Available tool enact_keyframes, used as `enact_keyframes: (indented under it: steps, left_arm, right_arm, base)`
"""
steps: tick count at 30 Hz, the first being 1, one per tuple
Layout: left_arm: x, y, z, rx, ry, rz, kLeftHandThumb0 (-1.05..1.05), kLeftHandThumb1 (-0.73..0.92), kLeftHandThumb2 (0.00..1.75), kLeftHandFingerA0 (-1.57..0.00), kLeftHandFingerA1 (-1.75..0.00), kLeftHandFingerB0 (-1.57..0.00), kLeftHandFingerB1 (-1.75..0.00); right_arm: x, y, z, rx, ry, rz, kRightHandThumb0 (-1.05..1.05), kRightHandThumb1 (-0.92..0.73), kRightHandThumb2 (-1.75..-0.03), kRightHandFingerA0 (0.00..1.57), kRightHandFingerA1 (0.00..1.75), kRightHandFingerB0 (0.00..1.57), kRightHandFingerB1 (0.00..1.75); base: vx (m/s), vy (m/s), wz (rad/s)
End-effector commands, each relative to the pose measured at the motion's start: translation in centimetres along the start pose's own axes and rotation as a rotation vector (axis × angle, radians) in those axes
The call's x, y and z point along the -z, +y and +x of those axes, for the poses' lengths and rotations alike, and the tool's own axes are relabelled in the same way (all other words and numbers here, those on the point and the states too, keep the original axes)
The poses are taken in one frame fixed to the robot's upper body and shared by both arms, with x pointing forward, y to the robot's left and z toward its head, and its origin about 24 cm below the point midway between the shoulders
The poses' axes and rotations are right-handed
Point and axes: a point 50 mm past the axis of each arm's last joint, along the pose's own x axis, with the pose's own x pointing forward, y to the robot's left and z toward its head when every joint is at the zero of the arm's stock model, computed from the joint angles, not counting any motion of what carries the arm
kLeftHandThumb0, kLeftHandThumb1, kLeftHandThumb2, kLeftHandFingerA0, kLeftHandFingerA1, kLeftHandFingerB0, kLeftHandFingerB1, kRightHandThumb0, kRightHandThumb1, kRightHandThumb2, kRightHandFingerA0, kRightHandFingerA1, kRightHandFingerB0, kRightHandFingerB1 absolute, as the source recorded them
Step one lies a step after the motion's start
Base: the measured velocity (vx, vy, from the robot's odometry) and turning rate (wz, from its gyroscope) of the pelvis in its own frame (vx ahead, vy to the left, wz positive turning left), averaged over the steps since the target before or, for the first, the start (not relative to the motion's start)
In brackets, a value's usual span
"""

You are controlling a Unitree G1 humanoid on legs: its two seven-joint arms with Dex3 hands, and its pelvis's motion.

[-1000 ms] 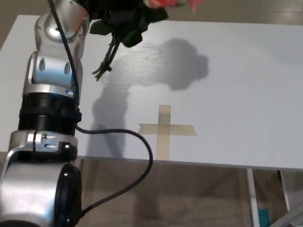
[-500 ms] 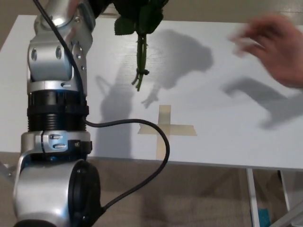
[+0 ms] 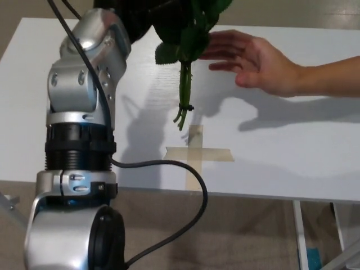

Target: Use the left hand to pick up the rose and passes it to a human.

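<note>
Green rose [image 3: 185,50] stems hang above the white counter [image 3: 292,152] at twelve o'clock, gripped by the left robot hand [image 3: 132,14], a person's open hand [image 3: 256,59] just beside, at one o'clock.

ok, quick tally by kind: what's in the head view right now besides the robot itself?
Rose, only stems and leaves showing, held up by the left hand: 1
Person's hand, open, reaching in beside the rose: 1
Tape cross: 1
White table: 1
Total: 4
</note>
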Motion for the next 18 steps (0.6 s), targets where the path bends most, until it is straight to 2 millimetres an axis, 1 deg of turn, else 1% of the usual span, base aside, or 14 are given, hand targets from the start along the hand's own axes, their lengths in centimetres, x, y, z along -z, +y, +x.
enact_keyframes:
  steps: [1,3,4,5,6,7,8,10,11,12,13,16,17,18]
  left_arm:
    - [0.5,-0.5,-0.1,0.008,0.024,-0.031,-0.21,0.77,0.65,-0.94,-1.52,-0.78,-0.54]
    - [0.5,-0.6,-0.2,0.008,0.024,-0.031,-0.21,0.77,0.65,-0.94,-1.52,-0.78,-0.54]
    - [0.8,-0.7,-0.1,0.029,0.033,-0.019,-0.21,0.79,0.63,-0.94,-1.48,-0.85,-0.58]
    - [0.9,-0.8,-0.1,0.039,0.037,-0.014,-0.21,0.79,0.63,-0.94,-1.48,-0.85,-0.58]
    - [1.1,-0.8,-0.1,0.047,0.036,-0.006,-0.23,0.78,0.63,-0.94,-1.48,-0.88,-0.68]
    - [1.1,-0.8,-0.1,0.048,0.036,-0.005,-0.23,0.78,0.63,-0.94,-1.48,-0.88,-0.68]
    - [1.3,-1.0,-0.1,0.052,0.039,-0.003,-0.24,0.77,0.66,-0.96,-1.48,-0.85,-0.85]
    - [1.5,-1.3,-0.1,0.058,0.043,-0.001,-0.24,0.77,0.66,-0.96,-1.48,-0.85,-0.85]
    - [1.7,-1.6,0.0,0.060,0.043,0.000,-0.24,0.75,0.68,-0.96,-1.52,-0.79,-1.07]
    - [1.9,-2.0,0.0,0.063,0.042,0.001,-0.24,0.75,0.68,-0.96,-1.52,-0.79,-1.07]
    - [2.3,-2.7,0.1,0.074,0.037,-0.005,-0.24,0.74,0.69,-0.94,-1.52,-0.75,-1.16]
    - [2.3,-2.8,0.1,0.073,0.035,-0.004,-0.24,0.74,0.69,-0.94,-1.52,-0.75,-1.16]
    - [2.9,-3.5,-0.1,0.086,0.035,-0.030,-0.24,0.74,0.71,-0.93,-1.52,-0.75,-1.17]
    - [3.1,-3.7,-0.1,0.087,0.034,-0.030,-0.24,0.74,0.71,-0.94,-1.52,-0.76,-1.17]
  right_arm:
    - [0.3,-0.2,0.0,-0.006,0.018,-0.004,-0.41,-0.63,-0.59,0.64,0.44,0.57,0.42]
    - [0.3,-0.2,0.0,-0.006,0.018,-0.004,-0.41,-0.63,-0.59,0.64,0.44,0.57,0.42]
    - [0.4,-0.1,0.0,-0.007,0.021,-0.005,-0.41,-0.63,-0.59,0.64,0.44,0.57,0.42]
    - [0.5,-0.1,-0.1,-0.007,0.022,-0.005,-0.41,-0.63,-0.59,0.64,0.44,0.57,0.42]
    - [0.5,-0.1,-0.1,-0.007,0.023,-0.006,-0.41,-0.63,-0.59,0.64,0.44,0.57,0.42]
    - [0.5,-0.1,-0.1,-0.007,0.023,-0.006,-0.41,-0.63,-0.59,0.64,0.44,0.57,0.42]
    - [0.6,-0.1,-0.1,-0.008,0.025,-0.005,-0.41,-0.63,-0.59,0.63,0.44,0.57,0.42]
    - [0.8,0.0,-0.1,-0.009,0.028,-0.003,-0.41,-0.63,-0.59,0.63,0.44,0.57,0.42]
    - [0.9,0.1,-0.1,-0.010,0.029,-0.004,-0.41,-0.63,-0.59,0.64,0.44,0.57,0.42]
    - [1.0,0.1,-0.1,-0.011,0.030,-0.006,-0.41,-0.63,-0.59,0.64,0.44,0.57,0.42]
    - [1.0,0.1,-0.1,-0.011,0.030,-0.006,-0.41,-0.63,-0.59,0.64,0.44,0.57,0.42]
    - [1.0,0.1,-0.1,-0.011,0.030,-0.006,-0.41,-0.63,-0.59,0.64,0.44,0.57,0.42]
    - [1.4,0.3,-0.2,-0.015,0.036,-0.013,-0.41,-0.63,-0.60,0.64,0.44,0.56,0.42]
    - [1.5,0.3,-0.2,-0.017,0.037,-0.016,-0.41,-0.63,-0.60,0.64,0.44,0.56,0.42]
  base:
    - [0.00,0.000,0.00]
    - [0.00,0.000,0.00]
    - [0.00,0.000,0.00]
    - [0.00,0.000,0.00]
    - [0.00,0.000,0.00]
    - [0.00,0.000,0.00]
    - [0.00,0.000,0.00]
    - [0.00,0.000,0.00]
    - [0.00,0.000,0.00]
    - [0.00,0.000,0.00]
    - [0.00,0.000,0.00]
    - [0.00,0.000,0.00]
    - [0.00,0.000,0.00]
    - [0.00,0.000,0.00]
